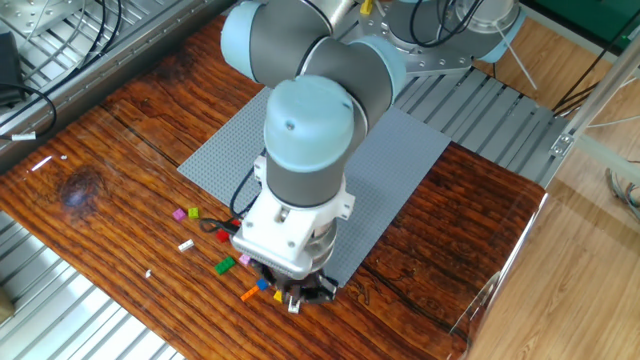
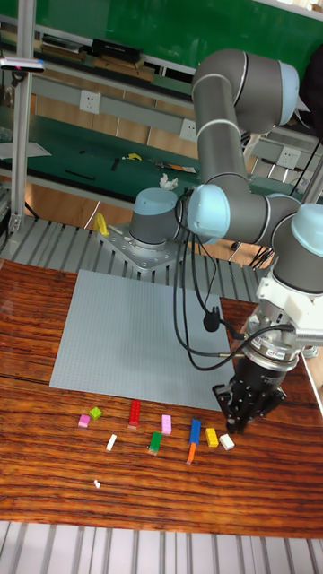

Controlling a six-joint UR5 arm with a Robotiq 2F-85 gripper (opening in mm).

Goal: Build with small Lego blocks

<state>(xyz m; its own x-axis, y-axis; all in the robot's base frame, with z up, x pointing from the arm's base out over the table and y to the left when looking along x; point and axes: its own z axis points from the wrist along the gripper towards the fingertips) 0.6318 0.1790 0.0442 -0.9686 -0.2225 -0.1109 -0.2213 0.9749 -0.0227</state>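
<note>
The small Lego blocks lie loose on the wooden table in front of the grey baseplate [image 2: 117,332] [image 1: 400,160]. From left to right they are magenta [image 2: 84,420], lime [image 2: 95,413], white, red [image 2: 135,412], green, pink [image 2: 166,423], blue [image 2: 195,431], orange [image 2: 190,457], yellow [image 2: 212,437] and a second white block [image 2: 227,441]. My gripper [image 2: 235,420] [image 1: 300,292] points down at the right end of this row. Its black tips hang just above and beside the white block [image 1: 293,306]. The gap between the fingers does not show.
A tiny white piece [image 2: 97,484] lies alone near the table's front edge. A black cable [image 2: 208,318] hangs from the arm over the baseplate. Grooved metal rails [image 1: 60,300] border the table. The arm's base plate [image 2: 148,251] stands behind the baseplate.
</note>
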